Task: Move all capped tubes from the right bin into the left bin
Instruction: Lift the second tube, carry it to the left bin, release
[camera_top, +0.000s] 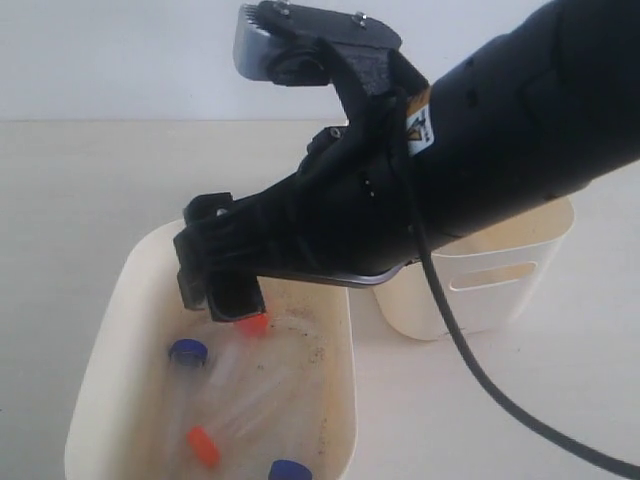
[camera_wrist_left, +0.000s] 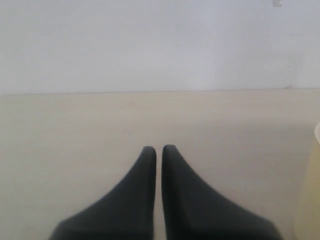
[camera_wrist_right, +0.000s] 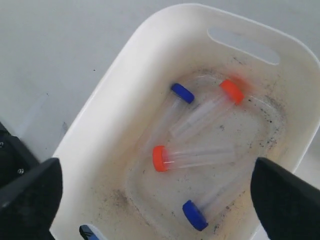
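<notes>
Inside the left bin (camera_wrist_right: 125, 65) we see all four capped tubes (camera_wrist_right: 200, 156) lying close together on the speckled floor, two with blue caps and two with orange ones. Above them hangs the right gripper (camera_top: 217, 292), its fingers (camera_wrist_right: 287, 200) spread wide and holding nothing. The right bin (camera_top: 490, 295) stands behind, partly hidden by the black arm, and we cannot see into it. The left gripper (camera_wrist_left: 158, 152) is over the bare table (camera_wrist_left: 75, 125), its fingers pressed together with nothing between them.

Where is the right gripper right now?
Exterior view, left side: the right gripper hangs open over the left bin, just above an orange-capped tube.
</notes>
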